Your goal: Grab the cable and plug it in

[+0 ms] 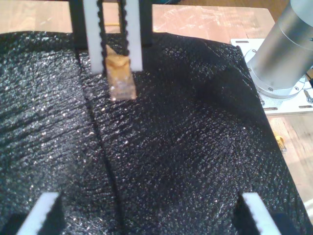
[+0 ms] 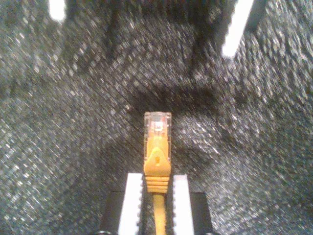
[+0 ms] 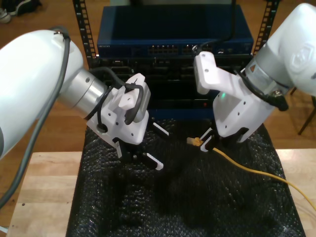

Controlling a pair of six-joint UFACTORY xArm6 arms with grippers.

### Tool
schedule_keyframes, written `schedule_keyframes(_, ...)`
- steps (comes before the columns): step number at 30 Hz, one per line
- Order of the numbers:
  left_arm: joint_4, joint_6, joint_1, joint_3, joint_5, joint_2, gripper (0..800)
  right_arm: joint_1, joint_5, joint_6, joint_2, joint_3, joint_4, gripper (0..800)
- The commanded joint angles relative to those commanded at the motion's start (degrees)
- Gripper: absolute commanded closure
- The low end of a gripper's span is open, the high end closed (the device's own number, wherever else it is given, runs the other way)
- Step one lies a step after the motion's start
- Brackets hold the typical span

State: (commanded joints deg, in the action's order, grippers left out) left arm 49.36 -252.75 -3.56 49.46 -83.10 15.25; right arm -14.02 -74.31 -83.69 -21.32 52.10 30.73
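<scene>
The yellow-orange cable (image 3: 247,168) trails over the black mat toward the exterior view's right. Its clear plug (image 2: 157,125) sticks out ahead of my second gripper (image 2: 156,180), which is shut on the orange boot just behind the plug. In the exterior view that gripper (image 3: 207,140) hangs right of centre, holding the plug (image 3: 194,141) well above the mat, pointing toward the view's left. My first gripper (image 3: 157,145) is open wide and holds nothing, left of the plug. From the first wrist view, the plug (image 1: 122,82) hangs between the second gripper's white fingers (image 1: 95,49), beyond my own fingertips (image 1: 46,208).
A black textured foam mat (image 3: 123,207) covers the wooden table (image 3: 39,197). Behind it stands a rack with a blue network switch (image 3: 173,29) and its row of ports (image 3: 163,49). An arm base on a metal plate (image 1: 283,54) stands at the mat's edge.
</scene>
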Motion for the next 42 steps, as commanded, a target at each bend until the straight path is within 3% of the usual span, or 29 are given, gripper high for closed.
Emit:
schedule_keyframes(8, 7.12, 2.2, 0.09, 0.09, -0.53, 0.09, 0, 0.09, -0.09, -1.05, 0.35, 0.09, 3.16, 796)
schedule_keyframes(25, 10.99, 2.02, 2.46, -0.35, -1.32, 0.09, 2, 1.05, 0.26, -0.79, 1.05, 0.88, 8.0, 796)
schedule_keyframes(42, 10.9, 2.29, 2.55, -1.05, -1.49, 0.09, 32, 1.05, 0.44, -0.62, 6.07, 2.99, 8.53, 794)
